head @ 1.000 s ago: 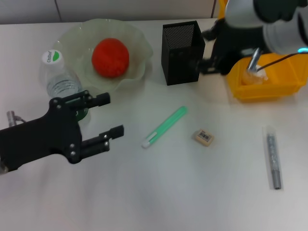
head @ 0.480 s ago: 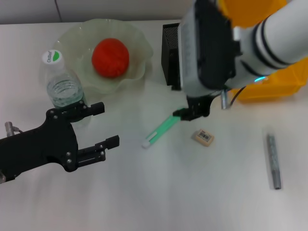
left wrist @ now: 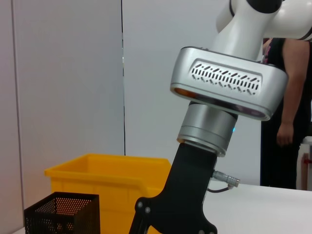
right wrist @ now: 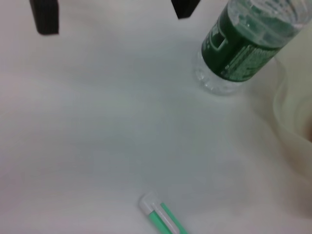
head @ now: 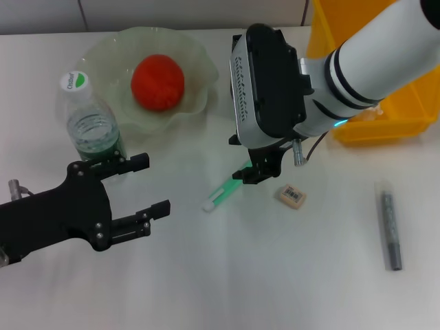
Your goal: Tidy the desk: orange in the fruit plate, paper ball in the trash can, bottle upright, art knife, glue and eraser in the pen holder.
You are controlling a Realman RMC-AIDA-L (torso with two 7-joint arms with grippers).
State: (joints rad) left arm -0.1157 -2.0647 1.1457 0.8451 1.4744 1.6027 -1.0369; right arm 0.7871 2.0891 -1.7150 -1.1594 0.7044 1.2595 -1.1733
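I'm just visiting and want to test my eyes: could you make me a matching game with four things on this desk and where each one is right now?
Things:
1. orange
2. bottle
3. art knife
4. glue

Places:
A. lying alone on the desk, at the robot's far right
B. standing upright beside the fruit plate
C. inside the fruit plate
D. lying on the desk, its upper end under the right gripper

Pairs: 1-C, 2-B, 3-D, 4-A
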